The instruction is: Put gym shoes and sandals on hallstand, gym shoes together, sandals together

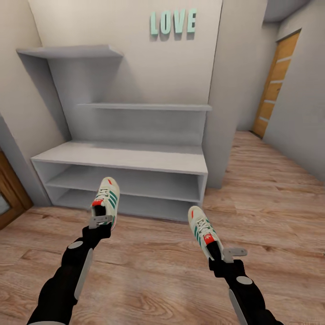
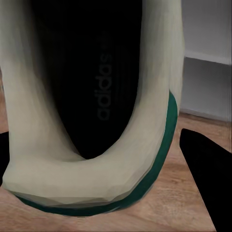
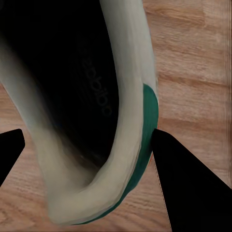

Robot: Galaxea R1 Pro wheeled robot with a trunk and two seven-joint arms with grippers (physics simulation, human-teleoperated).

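Left gripper (image 1: 102, 222) clamped on one gym shoe (image 1: 106, 197), right gripper (image 1: 224, 255) on the other gym shoe (image 1: 201, 227) — both off the corridor floor (image 1: 271, 198), hallstand (image 1: 122, 158) just ahead; best set them side by side, toes level, on its bench top.

Left gripper (image 1: 101, 222): fingertips either side of the heel of the left sneaker (image 1: 105, 199), contact itself hidden from the head. Right gripper (image 1: 222, 255) same, one finger behind the right sneaker (image 1: 203, 230) heel. Both arms cut off by the bottom edge of the head view. Left wrist view: sneaker (image 2: 96, 159) toe runs off the top, dark insole print readable; fingers (image 2: 208, 179) cropped by the frame edges. Right wrist view: sneaker (image 3: 121, 159) also cropped at top, print smeared. Shoe rack (image 1: 122, 158): back of lower shelf openings partly hidden behind left sneaker. Wooden door (image 1: 276, 81) at far right partly hidden by the wall.
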